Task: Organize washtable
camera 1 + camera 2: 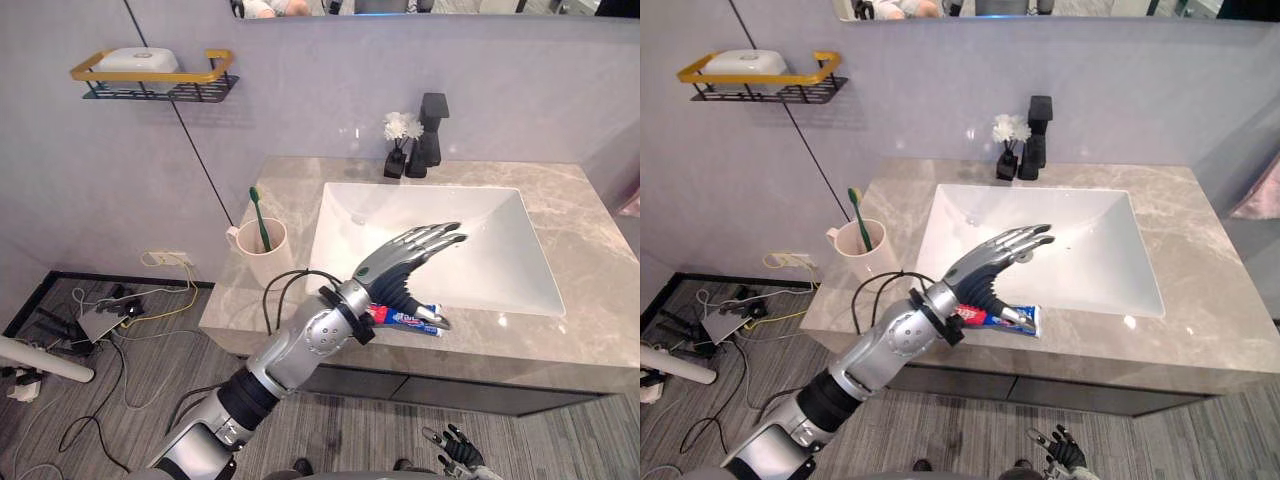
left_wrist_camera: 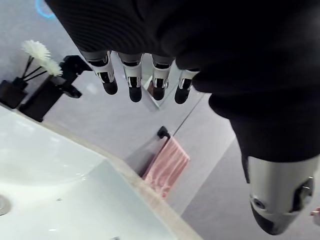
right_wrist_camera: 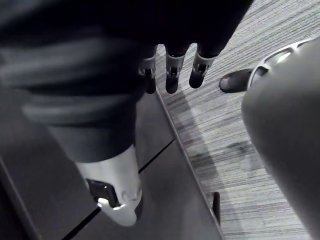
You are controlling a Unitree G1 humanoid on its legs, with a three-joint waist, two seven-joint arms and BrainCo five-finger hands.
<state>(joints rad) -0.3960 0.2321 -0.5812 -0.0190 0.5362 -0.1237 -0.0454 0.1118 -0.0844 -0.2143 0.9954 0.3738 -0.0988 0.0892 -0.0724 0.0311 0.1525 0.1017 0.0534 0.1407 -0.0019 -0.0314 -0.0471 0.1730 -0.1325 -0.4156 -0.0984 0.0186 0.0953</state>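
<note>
Left hand (image 1: 402,258): raised over the front rim of the sink (image 1: 480,250), fingers straight and spread, pointing mostly right and slightly toward the back wall; holds nothing.
Right hand (image 1: 455,447): hangs low by the floor, fingers relaxed, idle.
Toothpaste tube (image 1: 412,320): lies flat on the counter (image 1: 590,230), on the narrow strip between the sink and the front edge, directly under the left hand; cannot tell whether the thumb touches it.
Long axis: runs along the counter's front edge, side to side as seen from the head.
Pointing: broad flat end toward the right; other end tucked under the wrist, so cap side unconfirmed — probably toward the left.
Cup (image 1: 262,250): stands at the left end of the counter, well apart from the tube, with a green toothbrush (image 1: 259,218) upright in it.
Step in hand: likely the approach to the tube — hand above it, no grip yet.
Next move calls for: lowering the hand, turning the palm down across the tube's width, closing fingers and thumb around its middle.
Then, as a guess: carrying it left to the cup and tipping it upright to stand beside the brush.
Risk: little room on the strip, so a nudge could slide the tube into the sink or off the edge.
</note>
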